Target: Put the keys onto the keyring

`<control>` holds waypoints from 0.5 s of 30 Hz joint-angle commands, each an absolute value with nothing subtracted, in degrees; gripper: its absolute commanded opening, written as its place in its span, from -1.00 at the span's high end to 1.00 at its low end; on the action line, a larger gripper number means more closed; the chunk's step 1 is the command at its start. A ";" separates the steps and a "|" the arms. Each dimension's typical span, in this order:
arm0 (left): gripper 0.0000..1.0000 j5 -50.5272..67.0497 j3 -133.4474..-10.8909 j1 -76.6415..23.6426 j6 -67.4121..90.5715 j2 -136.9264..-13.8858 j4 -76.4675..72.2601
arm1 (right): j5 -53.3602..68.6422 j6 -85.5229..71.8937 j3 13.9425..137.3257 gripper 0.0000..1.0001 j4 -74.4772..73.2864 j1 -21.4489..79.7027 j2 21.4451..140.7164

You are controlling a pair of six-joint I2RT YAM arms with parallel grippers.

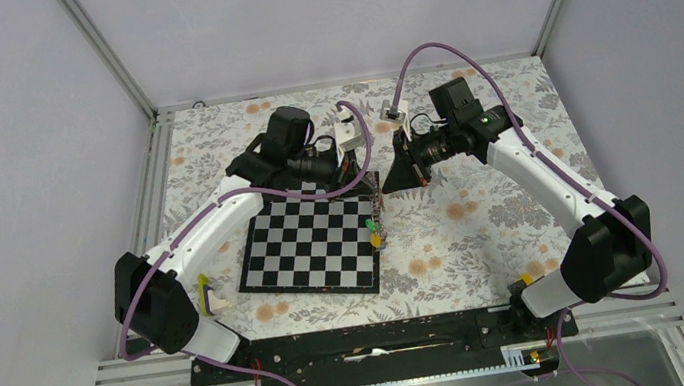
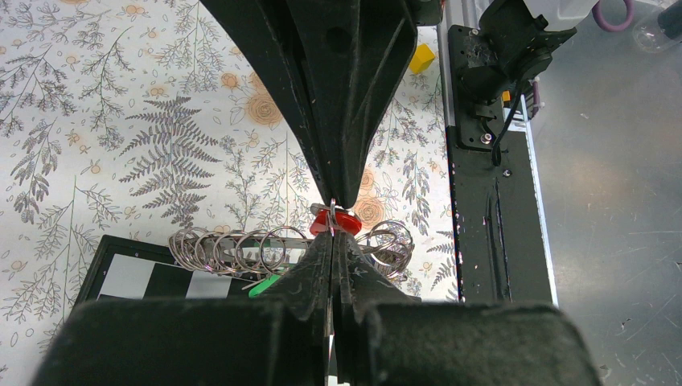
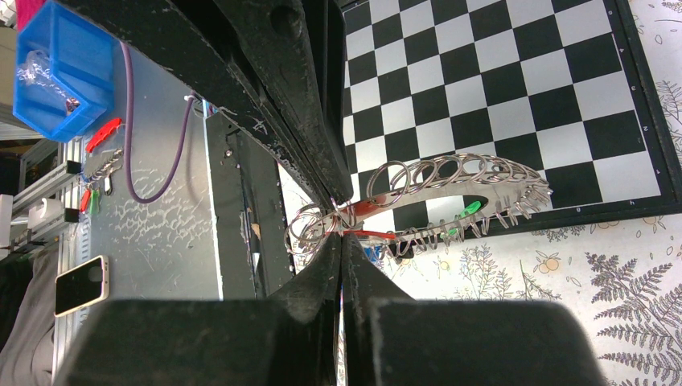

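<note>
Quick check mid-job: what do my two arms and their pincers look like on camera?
Both the left arm and right arm have white links between bulky black joints, each trailed by a purple cable. A green light glows on the right wrist. The left pincer and right pincer have matte black, tapering fingers.

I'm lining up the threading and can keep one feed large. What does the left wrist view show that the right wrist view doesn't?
Left wrist only: a yellow block beside the base plate.
Right wrist only: a blue bin, a phone, and most of the keyring loop seen against the chessboard.
Both: the keyring, red tag, green tag, some chessboard, and the left gripper and right gripper shut, tips meeting at the keyring.
</note>
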State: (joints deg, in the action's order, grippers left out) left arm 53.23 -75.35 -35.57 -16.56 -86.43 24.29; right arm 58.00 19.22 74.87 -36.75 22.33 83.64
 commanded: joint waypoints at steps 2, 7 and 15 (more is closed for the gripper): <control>1.00 54.92 -75.41 -36.29 -16.96 -85.52 21.89 | 57.15 19.42 75.54 1.00 -35.42 22.06 84.13; 1.00 54.99 -75.39 -36.28 -16.96 -85.52 21.89 | 56.89 19.66 75.05 1.00 -35.40 22.06 84.29; 1.00 54.93 -75.40 -36.25 -16.89 -85.49 21.91 | 56.73 19.58 75.03 1.00 -35.34 22.08 84.18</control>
State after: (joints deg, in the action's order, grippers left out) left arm 53.21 -75.35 -35.57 -16.58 -86.43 24.29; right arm 57.95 19.22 74.85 -36.75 22.33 83.66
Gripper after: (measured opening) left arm 0.010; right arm 0.017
